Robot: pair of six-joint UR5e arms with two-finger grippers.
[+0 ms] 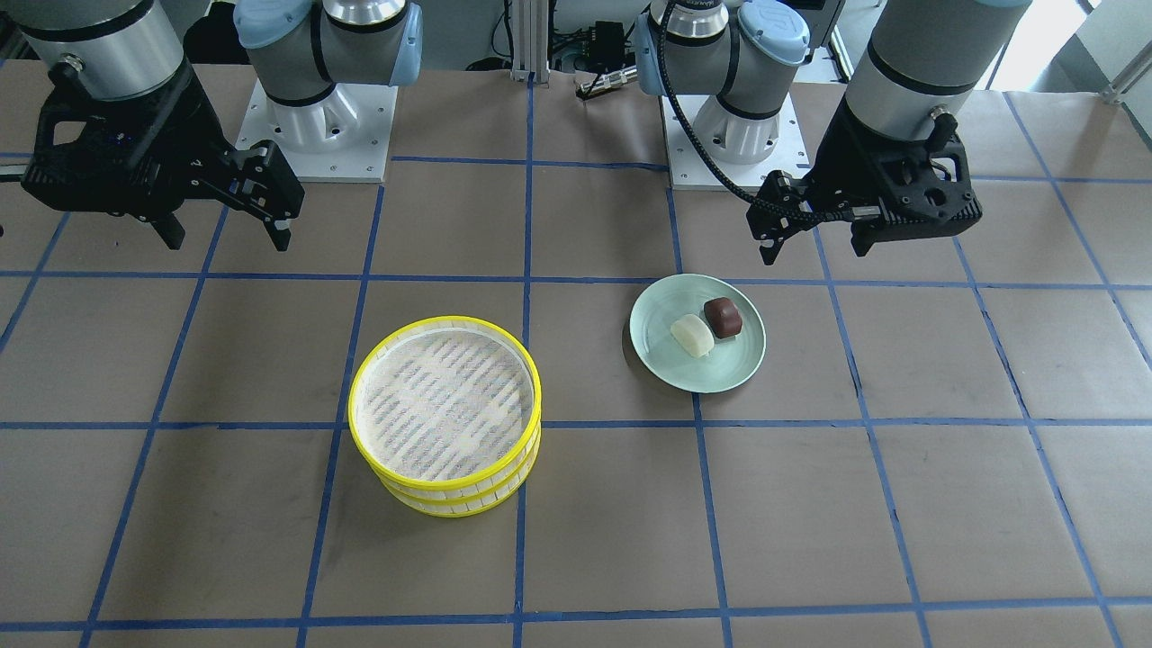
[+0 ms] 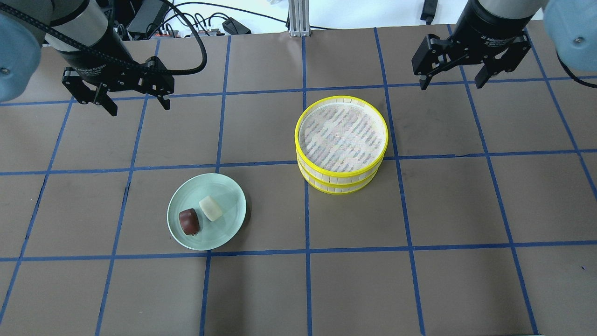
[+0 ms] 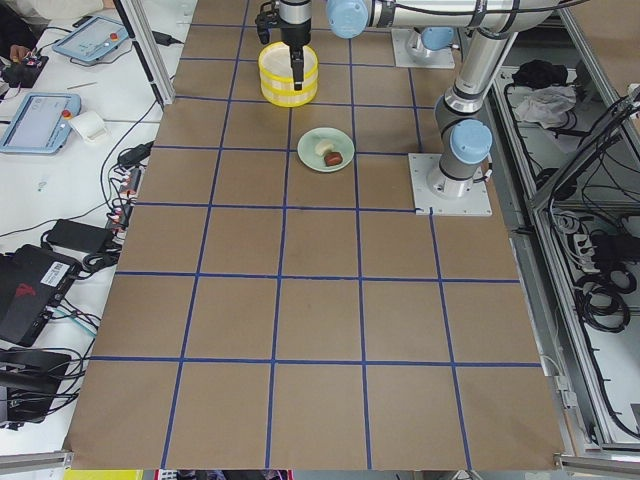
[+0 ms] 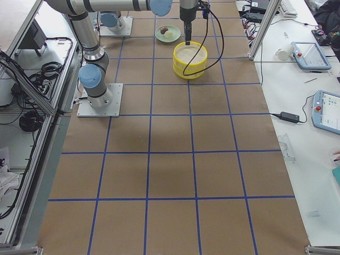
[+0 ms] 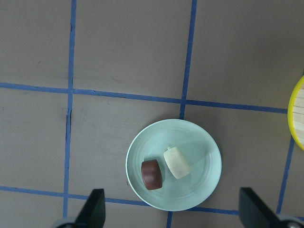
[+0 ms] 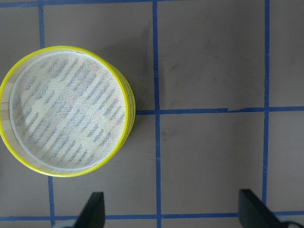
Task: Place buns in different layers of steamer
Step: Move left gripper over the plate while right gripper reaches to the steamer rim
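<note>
Brown counter (image 2: 419, 289), blue tape grid (image 2: 305, 210). Steamer layers (image 2: 343, 183) stacked mid-counter. White bun (image 2: 211, 208), brown bun (image 2: 189, 221) side by side on green plate (image 2: 228, 200) (left half, away from edges). Left gripper (image 2: 140, 109), right gripper (image 2: 450, 86) hover above, fingers spread wide.

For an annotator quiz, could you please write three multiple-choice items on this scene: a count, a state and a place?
1. How many steamer trays are stacked? A one B two C three
2. The left gripper and right gripper are: A both open, empty B both shut C left open, right shut
3. The white bun and brown bun lie: A in the top tray B on the green plate C in a gripper
Answers: 1 B, two yellow rims, one above the other; 2 A, fingers spread, nothing between; 3 B, side by side on it.
</note>
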